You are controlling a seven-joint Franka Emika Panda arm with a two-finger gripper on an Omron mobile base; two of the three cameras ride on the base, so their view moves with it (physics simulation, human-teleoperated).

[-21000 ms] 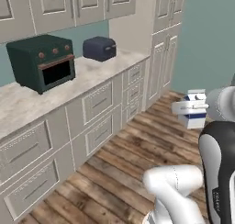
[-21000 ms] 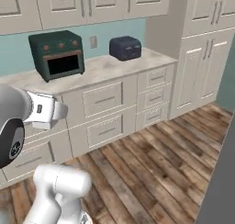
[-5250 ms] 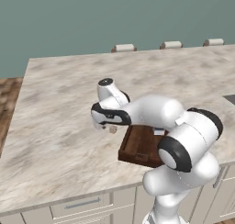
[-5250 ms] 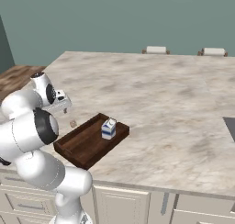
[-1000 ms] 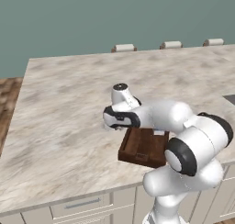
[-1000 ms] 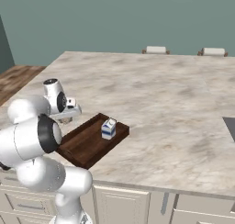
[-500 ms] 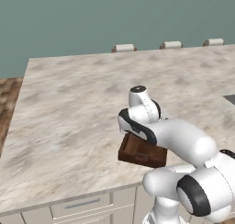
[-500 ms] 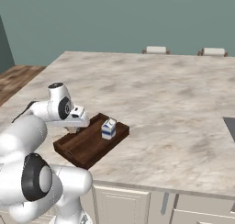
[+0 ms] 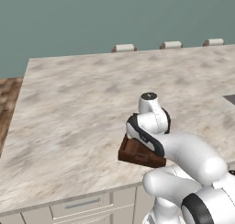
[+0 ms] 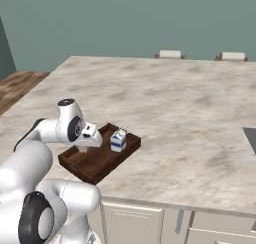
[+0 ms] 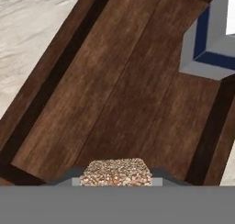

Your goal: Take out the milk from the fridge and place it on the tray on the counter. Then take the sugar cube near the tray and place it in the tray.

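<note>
Your gripper [image 10: 83, 147] is clamped on the sugar cube [image 11: 116, 172], bottom centre, above the tray [image 11: 124, 85]. The milk [image 10: 118, 139] stands close, upper right; release high and the cube may bounce out.

Base views from behind left and right, facing forward and down, sharing tray [image 10: 102, 160] on table [image 9: 73, 108], hand view close above tray floor
</note>
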